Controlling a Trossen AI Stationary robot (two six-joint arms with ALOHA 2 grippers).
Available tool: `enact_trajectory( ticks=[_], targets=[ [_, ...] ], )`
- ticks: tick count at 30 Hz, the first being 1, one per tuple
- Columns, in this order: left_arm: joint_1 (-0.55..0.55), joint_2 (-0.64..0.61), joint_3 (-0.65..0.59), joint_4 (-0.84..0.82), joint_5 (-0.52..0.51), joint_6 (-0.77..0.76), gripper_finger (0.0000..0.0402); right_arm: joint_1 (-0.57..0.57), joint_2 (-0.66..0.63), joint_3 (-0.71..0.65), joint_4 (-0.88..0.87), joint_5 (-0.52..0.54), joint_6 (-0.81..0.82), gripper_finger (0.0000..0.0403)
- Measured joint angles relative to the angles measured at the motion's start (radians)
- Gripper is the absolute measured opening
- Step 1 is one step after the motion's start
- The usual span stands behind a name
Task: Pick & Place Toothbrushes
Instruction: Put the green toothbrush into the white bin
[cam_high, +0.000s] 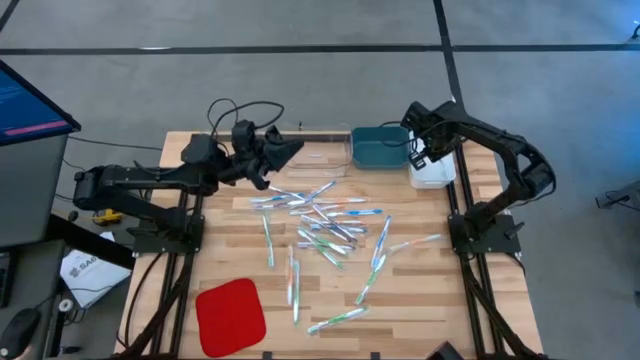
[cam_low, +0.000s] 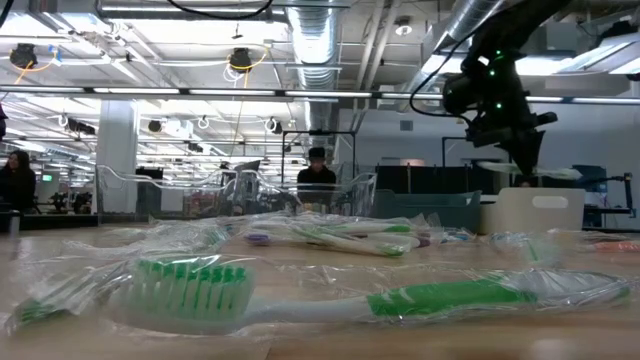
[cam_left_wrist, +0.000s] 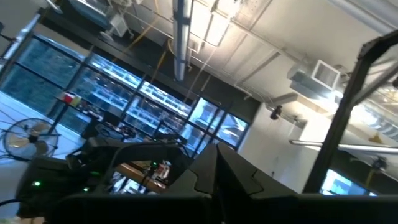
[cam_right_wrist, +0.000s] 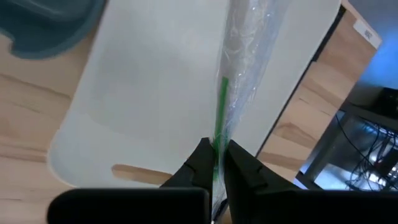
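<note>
Right hand (cam_right_wrist: 214, 163) is clenched on a green brush (cam_right_wrist: 239, 68) in a clear wrapper, gripped near the middle, the ends sticking out on both sides of the fingers (cam_right_wrist: 245, 171). It is held over the white bin (cam_right_wrist: 155, 93), which sits on the counter (cam_right_wrist: 25, 118) at the far right corner, just beside the teal bin (cam_right_wrist: 43, 25). In the high view the right hand (cam_high: 420, 150) is seen above the white bin (cam_high: 432, 175), with the teal bin (cam_high: 380, 148) touching or nearly touching its left side. Left hand (cam_high: 285, 150) is raised near the far edge, over a clear bin (cam_high: 325, 150); its wrist camera is aimed at the ceiling, and the hand is closed. The remaining brushes (cam_high: 325, 225) are scattered mid-counter, the farthest close to the clear bin, several overlapping. A red pad (cam_high: 230, 315) lies at the near left. In the low view a green wrapped brush (cam_low: 300, 295) lies closest to the camera.
</note>
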Motion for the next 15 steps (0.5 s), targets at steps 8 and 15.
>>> enact_trajectory(
  ticks=[8,15],
  targets=[
    [0.017,0.000,0.000,0.000,0.068,-0.002,0.0002,-0.012,0.000,0.000,0.014,0.020,-0.005,0.0010],
    [0.028,0.000,0.000,0.000,0.085,-0.005,0.0002,-0.006,0.021,-0.006,0.016,0.060,-0.007,0.0010]
  ],
)
